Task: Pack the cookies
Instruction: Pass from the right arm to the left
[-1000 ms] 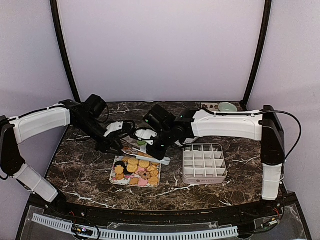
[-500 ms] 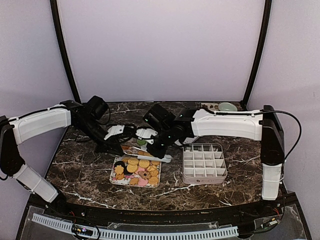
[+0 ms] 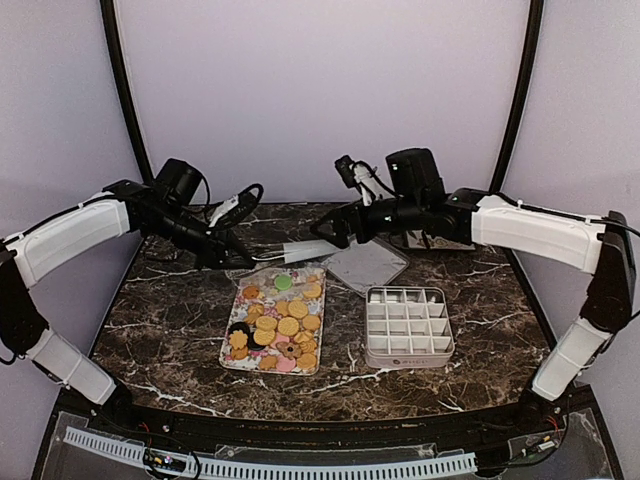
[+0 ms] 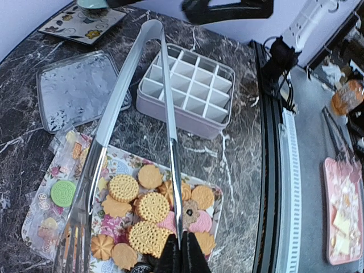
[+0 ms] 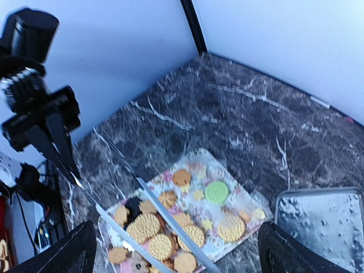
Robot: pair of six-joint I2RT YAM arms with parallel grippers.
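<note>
Top external view: left claw (image 3: 238, 262) clenches shiny metal tongs (image 3: 303, 248) above the floral rectangular tray (image 3: 226, 360); small round golden, pink and green cookies (image 3: 280, 325) lie on that tray; right claw (image 3: 338, 228) hangs released behind it.

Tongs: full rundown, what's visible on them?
The tongs are shiny metal: two long flat arms joined at a rounded end pointing toward the divided box. The left tool is shut on one arm far from the joint, holding them raised over the cookies. The open right tool straddles them.
</note>
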